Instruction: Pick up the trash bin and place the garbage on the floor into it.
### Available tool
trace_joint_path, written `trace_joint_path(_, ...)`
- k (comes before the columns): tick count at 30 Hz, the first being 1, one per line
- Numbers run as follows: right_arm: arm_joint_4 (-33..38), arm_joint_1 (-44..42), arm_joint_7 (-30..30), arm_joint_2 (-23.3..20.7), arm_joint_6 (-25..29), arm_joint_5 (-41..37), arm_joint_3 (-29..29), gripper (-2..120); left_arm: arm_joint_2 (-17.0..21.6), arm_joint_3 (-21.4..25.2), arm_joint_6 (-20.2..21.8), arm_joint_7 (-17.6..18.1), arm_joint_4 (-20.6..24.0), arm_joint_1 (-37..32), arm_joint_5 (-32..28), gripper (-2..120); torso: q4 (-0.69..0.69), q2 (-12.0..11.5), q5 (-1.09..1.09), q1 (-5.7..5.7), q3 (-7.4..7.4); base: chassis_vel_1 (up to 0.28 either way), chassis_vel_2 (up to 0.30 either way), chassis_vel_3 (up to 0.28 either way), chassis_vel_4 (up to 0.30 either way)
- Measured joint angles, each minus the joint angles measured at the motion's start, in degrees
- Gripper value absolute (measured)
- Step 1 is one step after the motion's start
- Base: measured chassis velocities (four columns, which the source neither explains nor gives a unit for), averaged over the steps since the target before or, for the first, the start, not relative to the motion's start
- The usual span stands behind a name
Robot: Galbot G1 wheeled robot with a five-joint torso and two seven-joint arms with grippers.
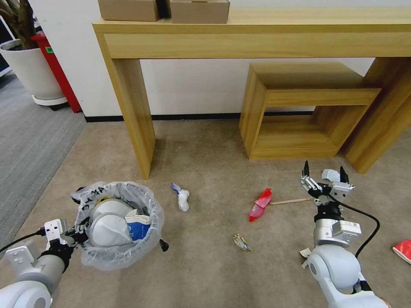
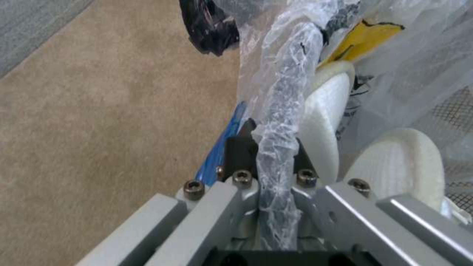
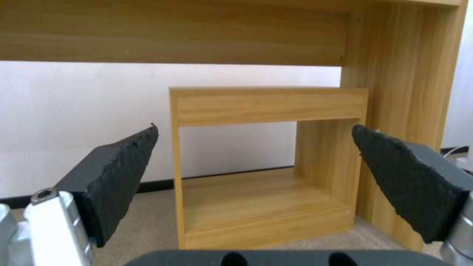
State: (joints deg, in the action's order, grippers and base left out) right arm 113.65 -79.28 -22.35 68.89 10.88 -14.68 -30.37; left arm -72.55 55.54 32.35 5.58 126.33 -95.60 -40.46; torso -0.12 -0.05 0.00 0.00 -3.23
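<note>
Clamped on the bag-lined rim, the left gripper holds the trash bin ready for litter, while right of it the empty, spread right gripper hovers near the wooden stick.

A long light-wood console table stands against a white wall, with two brown cardboard boxes set side by side on its top. Beneath it, toward its right leg, sits a smaller open-fronted light-wood shelf unit, seen head-on in the right wrist view. At far left, a white round planter stands on grey ribbed carpet, a tall red bin just beside it.
</note>
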Motion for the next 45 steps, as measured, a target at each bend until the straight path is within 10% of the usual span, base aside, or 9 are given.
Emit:
trace_joint_path(25, 0.4, 0.4, -0.5, -6.4, -4.4, -8.2, 5.4, 100, -0.5, -0.4, 0.0, -0.2, -1.5, 0.5, 0.9, 1, 0.00, 0.0, 0.01, 0.00, 0.00, -0.015, 0.016, 0.016, -0.017)
trace_joint_path(45, 0.2, 11.8, -9.2, -25.2, -42.3, -41.5, 26.8, 100, -4.5, 0.3, -1.0, -0.4, -1.7, 0.2, 3.4, 1, -0.01, 0.0, 0.00, 0.01, 0.00, 0.000, 0.000, 0.000, 0.000)
